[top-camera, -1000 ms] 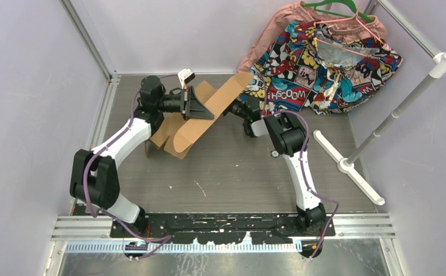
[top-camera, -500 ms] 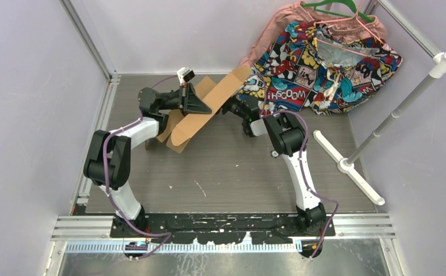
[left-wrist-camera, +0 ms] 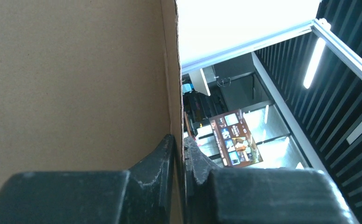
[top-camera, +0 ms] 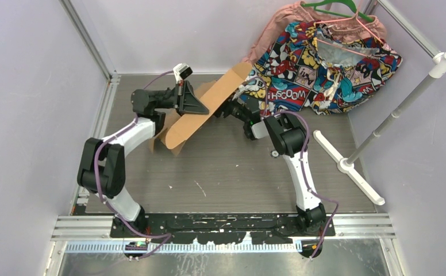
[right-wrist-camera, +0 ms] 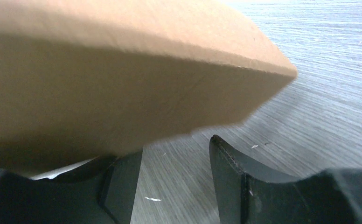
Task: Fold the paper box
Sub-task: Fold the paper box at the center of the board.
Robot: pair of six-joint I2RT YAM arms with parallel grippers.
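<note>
Now the box (top-camera: 223, 92) is held up off the table (top-camera: 220, 167), tilted, twd the far-left corner; long axis runs near-left to far-right. L gripper (left-wrist-camera: 179, 142) is clamped on its edge. R gripper (right-wrist-camera: 175, 149) has jaws apart w/ nothing between, and the box lies just above it; contact can't be told. Next fold prob. needs R up onto that far-right end.

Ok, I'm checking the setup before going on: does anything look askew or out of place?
The box sits at a slant with one end raised, pinched at one edge by the left gripper. The right gripper is open beneath it. Clothes hang on hangers in the far right corner.
</note>
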